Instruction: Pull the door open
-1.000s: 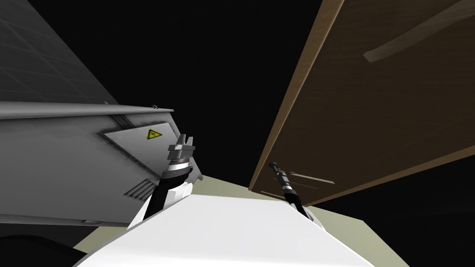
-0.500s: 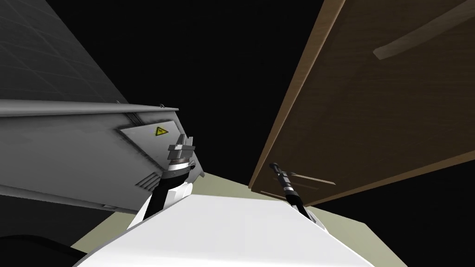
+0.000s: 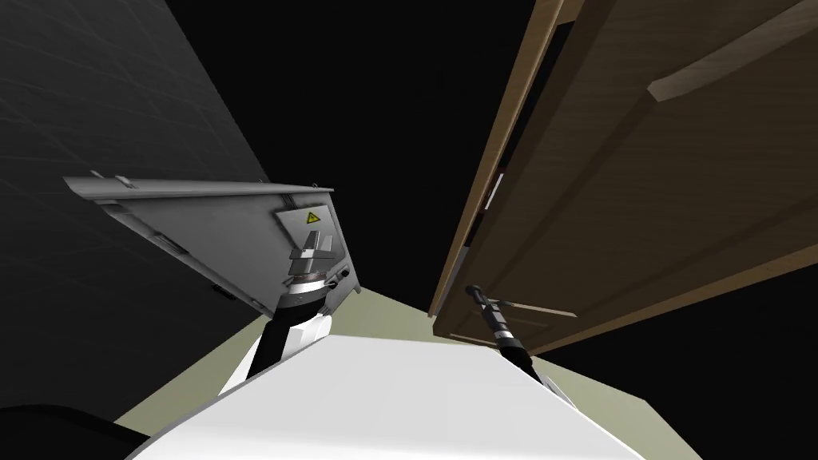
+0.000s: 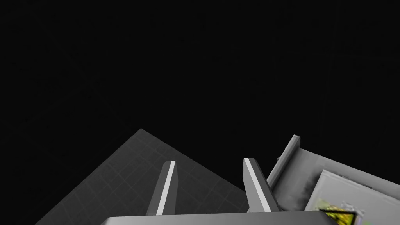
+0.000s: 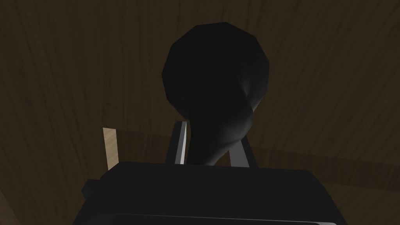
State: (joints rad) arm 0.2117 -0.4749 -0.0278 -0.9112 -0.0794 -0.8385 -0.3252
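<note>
As right gripper (image 5: 211, 137) clamps the dark knob (image 5: 216, 74), door (image 3: 639, 200) stands ajar.

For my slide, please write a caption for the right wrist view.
Right claw shut on the black handle of a brown wooden door.

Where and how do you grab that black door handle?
Grip the black door handle at its narrow part, not the round end, one finger on each side, coming straight at the wooden door. The narrow part fits between the fingers; the round end looks too wide. The right gripper is shut on it there.
</note>
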